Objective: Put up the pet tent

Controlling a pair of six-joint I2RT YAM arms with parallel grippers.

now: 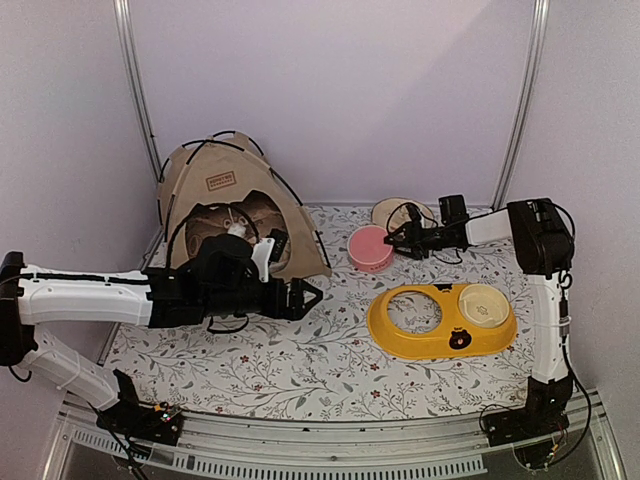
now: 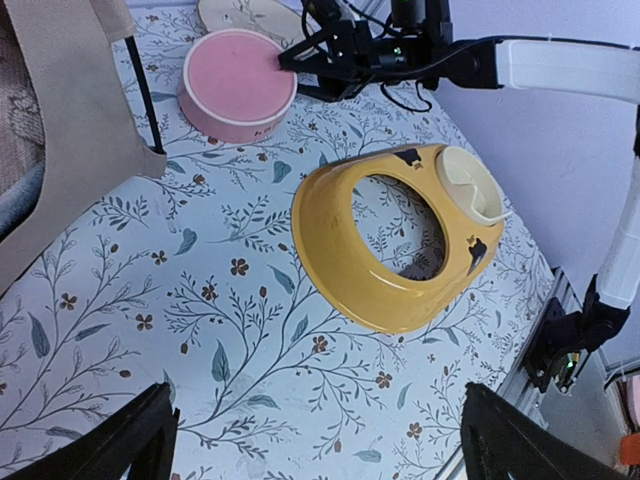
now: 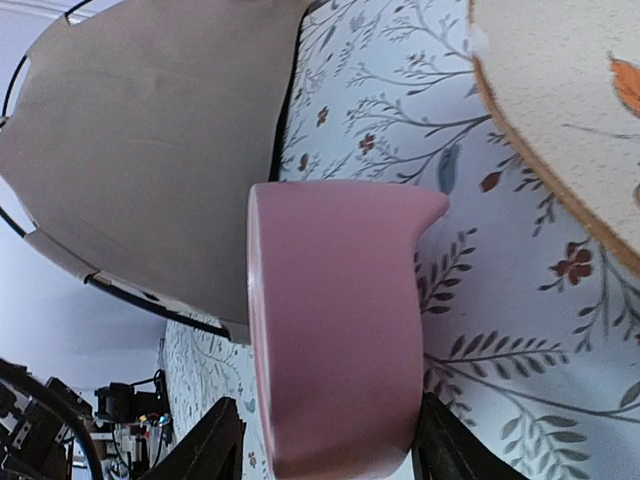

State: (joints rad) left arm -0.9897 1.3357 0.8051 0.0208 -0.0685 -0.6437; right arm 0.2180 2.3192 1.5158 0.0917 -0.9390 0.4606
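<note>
The pet tent (image 1: 190, 190) stands domed, behind the left gripper (image 1: 308, 296) and off to its left, its front corner near the wrist. That gripper hangs released over the flowered table cloth (image 2: 120, 330), jaws wide and holding nothing. The tent looks light: the tan fabric is soft and would bunch or slip if pinched alone, while the thin black poles (image 2: 143, 95) are springy and give it shape. A hold is probably best taken on a pole or on the hem where a pole stiffens it, and a push would likely skid the whole tent. Further right, the right gripper (image 1: 393, 238) straddles the pink bowl (image 3: 335, 320), one finger on each side. It is not clenched on it yet
</note>
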